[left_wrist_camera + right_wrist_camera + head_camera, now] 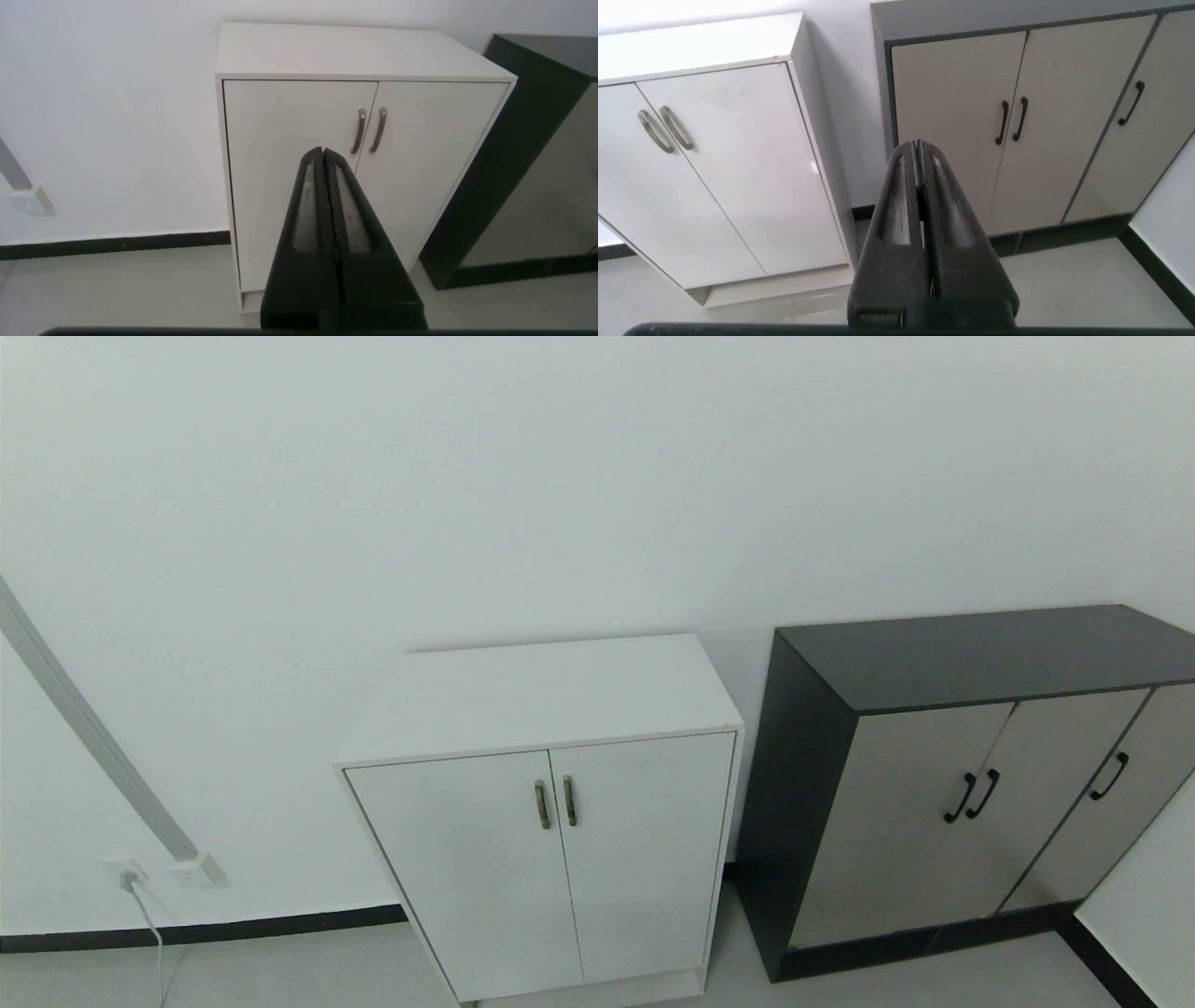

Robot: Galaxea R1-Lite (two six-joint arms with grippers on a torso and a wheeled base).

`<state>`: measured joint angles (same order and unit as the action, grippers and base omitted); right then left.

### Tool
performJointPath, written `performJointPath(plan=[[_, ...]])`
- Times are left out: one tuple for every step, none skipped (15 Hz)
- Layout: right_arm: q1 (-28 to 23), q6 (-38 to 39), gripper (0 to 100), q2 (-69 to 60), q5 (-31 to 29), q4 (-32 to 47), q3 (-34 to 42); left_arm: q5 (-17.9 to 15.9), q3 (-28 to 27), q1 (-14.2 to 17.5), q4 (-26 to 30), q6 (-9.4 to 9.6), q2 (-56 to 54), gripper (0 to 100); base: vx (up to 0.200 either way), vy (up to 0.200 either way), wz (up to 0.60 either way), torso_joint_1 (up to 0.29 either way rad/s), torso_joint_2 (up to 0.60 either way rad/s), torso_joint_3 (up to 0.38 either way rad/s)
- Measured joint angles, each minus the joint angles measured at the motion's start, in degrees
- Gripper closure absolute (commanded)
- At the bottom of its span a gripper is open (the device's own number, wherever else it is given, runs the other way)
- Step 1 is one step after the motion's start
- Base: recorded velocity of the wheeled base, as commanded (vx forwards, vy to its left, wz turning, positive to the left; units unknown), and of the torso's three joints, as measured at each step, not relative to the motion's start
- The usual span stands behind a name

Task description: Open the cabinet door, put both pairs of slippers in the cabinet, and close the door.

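Observation:
A white cabinet (551, 775) stands against the wall with both doors closed and two metal handles (555, 803) side by side at its middle. In the left wrist view my left gripper (323, 154) is shut with nothing in it, held some way in front of the white cabinet (308, 131) at door height. My right gripper (918, 147) is also shut and empty, facing the gap between the white cabinet (719, 159) and the dark one.
A dark cabinet (971, 784) with grey doors and black handles stands right of the white one, near a wall corner at far right. A wall socket with a plugged cable (131, 877) and a slanted cable duct (84, 728) are at left. Light floor (280, 980) lies in front.

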<state>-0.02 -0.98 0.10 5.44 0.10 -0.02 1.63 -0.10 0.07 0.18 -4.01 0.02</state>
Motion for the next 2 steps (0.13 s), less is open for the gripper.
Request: performJointPath(plan=[[0.0, 1.7, 100, 0.0, -2.5, -0.1, 0.0, 0.0, 0.0, 0.0, 0.0, -0.06, 0.0, 100, 0.0, 0.0, 0.0, 0.0, 0.0, 0.0], [0.0, 3.0, 100, -0.1, -5.0, -0.3, 0.0, 0.0, 0.0, 0.0, 0.0, -0.09, 0.0, 100, 0.0, 0.0, 0.0, 0.0, 0.0, 0.0]])
